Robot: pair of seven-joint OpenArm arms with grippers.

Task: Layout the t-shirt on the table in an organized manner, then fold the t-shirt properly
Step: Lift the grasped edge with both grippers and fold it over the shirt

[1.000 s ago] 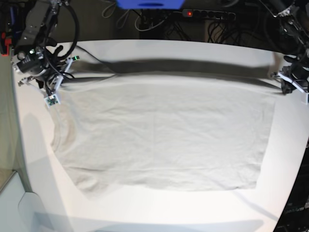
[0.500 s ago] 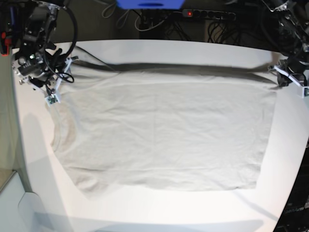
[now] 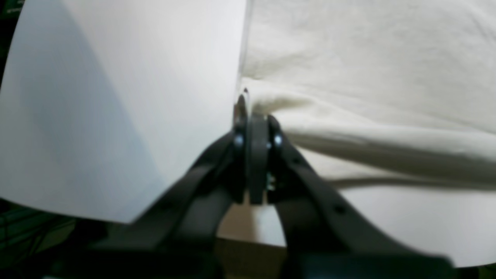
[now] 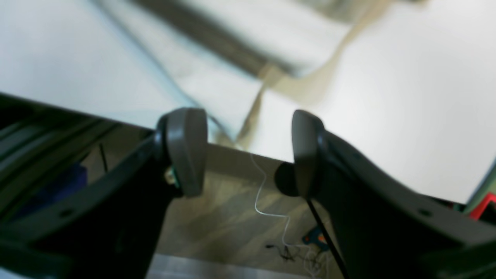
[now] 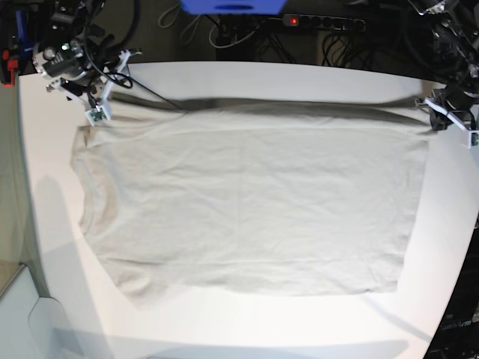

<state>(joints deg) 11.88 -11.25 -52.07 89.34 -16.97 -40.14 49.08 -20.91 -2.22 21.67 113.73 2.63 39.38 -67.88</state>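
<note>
Plain pale beige t-shirt [image 5: 247, 202], unprinted, lies on a matte white table [image 5: 299, 75]. Black left gripper [image 3: 254, 116] and black right gripper [image 4: 248, 151] with grey pads [image 4: 186, 147]; a blue object [image 5: 232, 6] sits behind.

Blurred t-shirt [image 4: 271, 77] edge in the right wrist view (hem or sleeve, unclear)

The beige t-shirt [image 5: 247, 202] lies spread flat on the white table [image 5: 247, 78], lightly creased, filling most of its middle. Its far edge runs along the table's far side, slightly lifted and casting a shadow. One rounded corner lies nearer the front-left edge.
</note>
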